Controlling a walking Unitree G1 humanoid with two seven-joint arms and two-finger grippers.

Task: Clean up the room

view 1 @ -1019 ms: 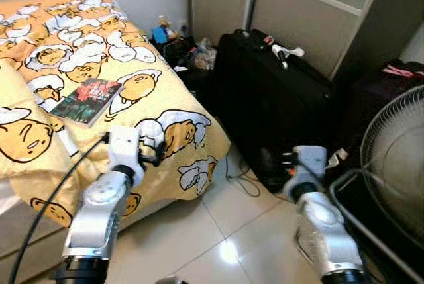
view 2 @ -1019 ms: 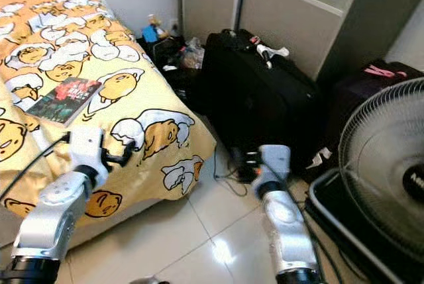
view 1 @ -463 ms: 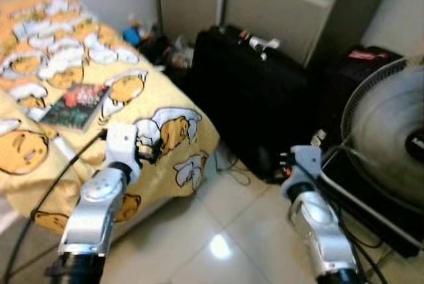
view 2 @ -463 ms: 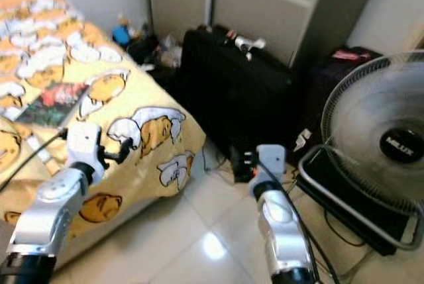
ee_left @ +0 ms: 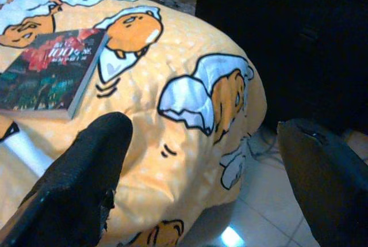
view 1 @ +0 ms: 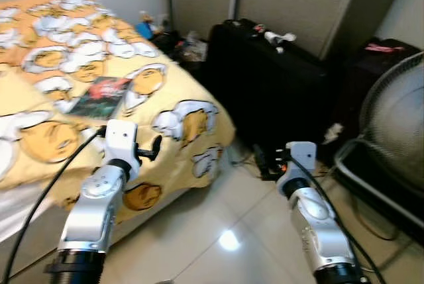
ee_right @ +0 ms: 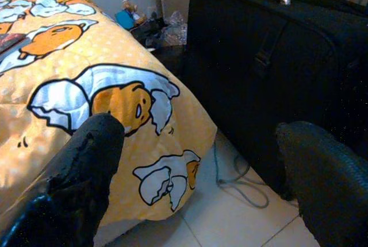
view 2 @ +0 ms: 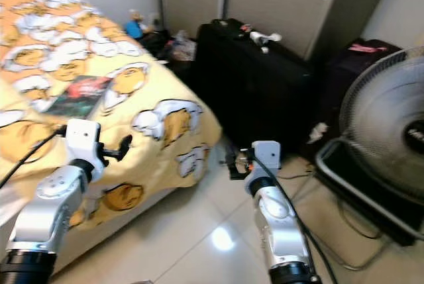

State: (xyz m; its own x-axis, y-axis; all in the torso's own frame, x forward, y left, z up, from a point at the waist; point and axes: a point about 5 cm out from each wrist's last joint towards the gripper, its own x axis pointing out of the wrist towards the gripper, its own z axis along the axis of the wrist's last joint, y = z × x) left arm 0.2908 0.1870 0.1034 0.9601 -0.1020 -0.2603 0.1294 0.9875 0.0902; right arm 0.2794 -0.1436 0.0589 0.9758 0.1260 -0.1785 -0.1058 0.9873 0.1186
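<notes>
Nearer now: book [view 1: 101,96] beyond left claw [view 1: 154,146]

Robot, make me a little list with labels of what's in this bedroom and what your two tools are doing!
place: bedroom, tiled floor
bed: yellow cartoon-print blanket
on bed: one book, lying flat
beside bed: big black suitcase, standing on the floor
on suitcase: small white item, too small to tell what
corner: pile of small clutter
right side: standing fan
left tool: open, empty, above the bed's edge
right tool: open, empty, above the floor between bed and suitcase
</notes>
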